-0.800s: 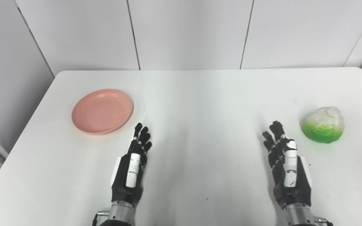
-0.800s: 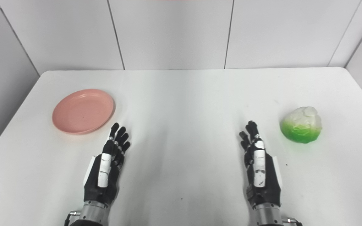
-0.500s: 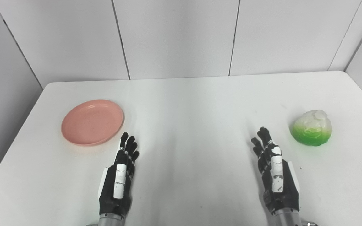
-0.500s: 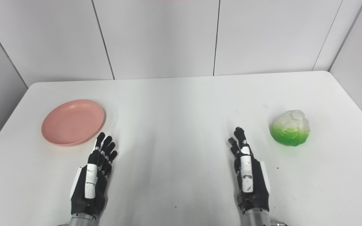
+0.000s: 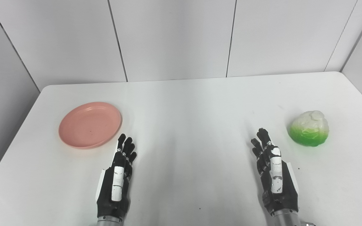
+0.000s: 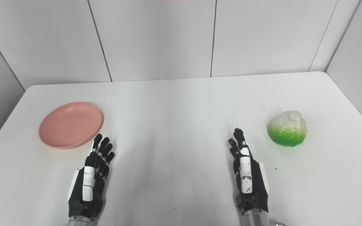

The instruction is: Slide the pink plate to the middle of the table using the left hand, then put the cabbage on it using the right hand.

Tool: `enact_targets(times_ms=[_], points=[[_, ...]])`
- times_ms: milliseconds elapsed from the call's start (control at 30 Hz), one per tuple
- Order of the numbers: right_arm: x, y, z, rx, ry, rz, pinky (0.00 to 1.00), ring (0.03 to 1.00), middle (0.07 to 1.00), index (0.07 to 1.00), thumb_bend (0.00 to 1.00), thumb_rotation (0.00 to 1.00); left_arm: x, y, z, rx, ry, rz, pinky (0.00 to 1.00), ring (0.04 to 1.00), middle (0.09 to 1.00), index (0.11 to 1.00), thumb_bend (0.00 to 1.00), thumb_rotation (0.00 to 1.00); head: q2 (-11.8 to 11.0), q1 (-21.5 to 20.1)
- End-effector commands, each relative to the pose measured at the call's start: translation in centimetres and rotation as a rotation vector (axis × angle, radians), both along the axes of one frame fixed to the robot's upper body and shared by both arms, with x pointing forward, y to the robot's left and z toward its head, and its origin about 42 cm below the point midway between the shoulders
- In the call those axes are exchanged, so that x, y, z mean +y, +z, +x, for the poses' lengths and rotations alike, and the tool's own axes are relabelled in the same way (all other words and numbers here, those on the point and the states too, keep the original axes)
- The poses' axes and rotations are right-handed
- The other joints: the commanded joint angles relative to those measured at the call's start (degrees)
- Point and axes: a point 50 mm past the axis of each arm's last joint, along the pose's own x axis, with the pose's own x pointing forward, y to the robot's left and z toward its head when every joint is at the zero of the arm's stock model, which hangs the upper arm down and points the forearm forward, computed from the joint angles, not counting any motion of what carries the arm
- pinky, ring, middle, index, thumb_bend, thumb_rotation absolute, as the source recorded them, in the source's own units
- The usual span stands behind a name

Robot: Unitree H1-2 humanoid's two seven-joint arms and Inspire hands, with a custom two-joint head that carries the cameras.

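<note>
Pink plate [image 5: 90,124]: far-left counter [image 5: 187,119], untouched. Cabbage [image 5: 309,128]: far right. Left robot hand [image 5: 117,179], right robot hand [image 5: 273,172]: both released, empty. Risk: shallow rim slipping under fingertips, plate sliding crooked.

**Bright, even, sharp**

Lit diffusely from overhead. Only faint soft shadows on the bench [image 5: 187,103], beside the cabbage [image 5: 309,128] and plate [image 5: 90,124]. Mild sheen streaks mid-bench. No blur, no blown glare, slight wide-angle bending at edges.
</note>
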Motion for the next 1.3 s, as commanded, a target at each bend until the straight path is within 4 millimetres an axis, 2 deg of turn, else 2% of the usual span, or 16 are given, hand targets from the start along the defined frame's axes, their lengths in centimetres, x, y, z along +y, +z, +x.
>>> enact_targets(times_ms=[0, 67, 133, 167, 200, 233, 333, 367, 500, 667, 767, 833, 900, 967, 1133, 1267], points=[[-0.4, -1.1, -3.1, 0.024, -0.046, 0.03, 1.0, 0.949, 0.976, 0.941, 0.82, 1.0, 1.2, -2.0, -3.8, 0.062, 0.032, 0.045, 1.0, 1.0, 1.0, 1.0, 0.86, 0.92, 0.0, 0.0], [-0.8, -1.3, -3.1, 0.026, -0.045, 0.02, 1.0, 0.951, 0.981, 0.945, 0.83, 1.0, 0.8, -2.1, -3.8, 0.059, 0.039, 0.051, 1.0, 1.0, 1.0, 1.0, 0.86, 0.93, -0.9, 1.7], [-1.5, -1.6, -3.2, 0.03, -0.041, 0.016, 1.0, 0.954, 0.985, 0.947, 0.82, 1.0, 0.2, -2.3, -3.8, 0.06, 0.044, 0.053, 1.0, 1.0, 1.0, 1.0, 0.85, 0.93, -3.0, 5.5], [-1.7, -1.7, -3.2, 0.031, -0.036, 0.014, 1.0, 0.962, 0.991, 0.954, 0.83, 1.0, 0.0, -2.5, -3.9, 0.061, 0.047, 0.052, 1.0, 1.0, 1.0, 1.0, 0.85, 0.93, -3.0, 5.5], [-2.1, -1.9, -3.3, 0.033, -0.034, 0.013, 1.0, 0.967, 0.996, 0.96, 0.83, 1.0, -0.4, -2.6, -3.9, 0.061, 0.05, 0.051, 1.0, 1.0, 1.0, 1.0, 0.84, 0.94, -4.1, 7.9], [-2.4, -2.0, -3.3, 0.034, -0.033, 0.012, 1.0, 0.971, 0.998, 0.965, 0.84, 1.0, -0.7, -2.8, -3.9, 0.06, 0.053, 0.05, 1.0, 1.0, 1.0, 1.0, 0.84, 0.94, -4.1, 7.9], [-3.4, -2.5, -3.4, 0.039, -0.032, 0.017, 1.0, 0.98, 1.0, 0.971, 0.83, 1.0, -1.6, -3.2, -3.9, 0.058, 0.053, 0.047, 1.0, 1.0, 1.0, 1.0, 0.83, 0.94, -6.3, 12.2], [-3.6, -2.6, -3.4, 0.039, -0.029, 0.02, 1.0, 0.988, 1.0, 0.979, 0.84, 1.0, -1.8, -3.4, -3.9, 0.057, 0.054, 0.043, 1.0, 1.0, 1.0, 1.0, 0.83, 0.94, -6.3, 12.2], [-4.4, -3.2, -3.3, 0.041, -0.028, 0.018, 1.0, 0.999, 1.0, 0.998, 0.84, 1.0, -2.7, -3.8, -3.9, 0.045, 0.065, 0.025, 1.0, 0.996, 1.0, 1.0, 0.8, 0.91, -8.7, 14.7], [-4.6, -3.8, -3.1, 0.047, -0.029, 0.016, 1.0, 1.0, 1.0, 1.0, 0.82, 1.0, -2.9, -3.9, -3.8, 0.028, 0.068, 0.025, 1.0, 0.99, 0.999, 1.0, 0.76, 0.9, -10.0, 14.7], [-4.4, -4.2, -2.9, 0.052, -0.022, 0.015, 1.0, 1.0, 1.0, 1.0, 0.82, 1.0, -2.6, -3.4, -3.6, -0.023, 0.079, 0.034, 1.0, 0.985, 0.994, 1.0, 0.78, 0.9, -10.8, 14.2], [-4.3, -4.4, -2.8, 0.054, -0.019, 0.011, 1.0, 0.997, 1.0, 1.0, 0.81, 1.0, -2.3, -2.7, -3.3, -0.067, 0.087, 0.03, 1.0, 0.979, 0.994, 1.0, 0.82, 0.9, -11.0, 14.1], [-4.3, -4.5, -2.6, 0.056, -0.016, 0.015, 1.0, 0.995, 1.0, 1.0, 0.8, 1.0, -1.9, -1.7, -2.6, -0.116, 0.098, 0.02, 1.0, 0.978, 0.999, 1.0, 0.81, 0.91, -10.9, 14.2], [-4.3, -4.7, -2.5, 0.059, -0.015, 0.016, 1.0, 0.991, 1.0, 1.0, 0.79, 1.0, -1.5, -0.7, -1.8, -0.151, 0.112, 0.008, 0.99, 0.973, 0.989, 1.0, 0.84, 0.9, -10.9, 14.3], [-4.0, -5.0, -2.2, 0.071, -0.004, 0.015, 1.0, 0.99, 1.0, 1.0, 0.81, 1.0, 0.9, 4.8, 2.6, -0.369, 0.176, 0.048, 0.92, 0.938, 0.938, 0.991, 0.92, 0.92, -10.8, 15.1], [-3.6, -5.1, -2.0, 0.076, -0.001, 0.023, 1.0, 0.999, 1.0, 1.0, 0.8, 1.0, 3.3, 10.0, 6.3, -0.518, 0.215, 0.077, 0.84, 0.897, 0.895, 0.925, 0.91, 0.91, -10.6, 15.2]])
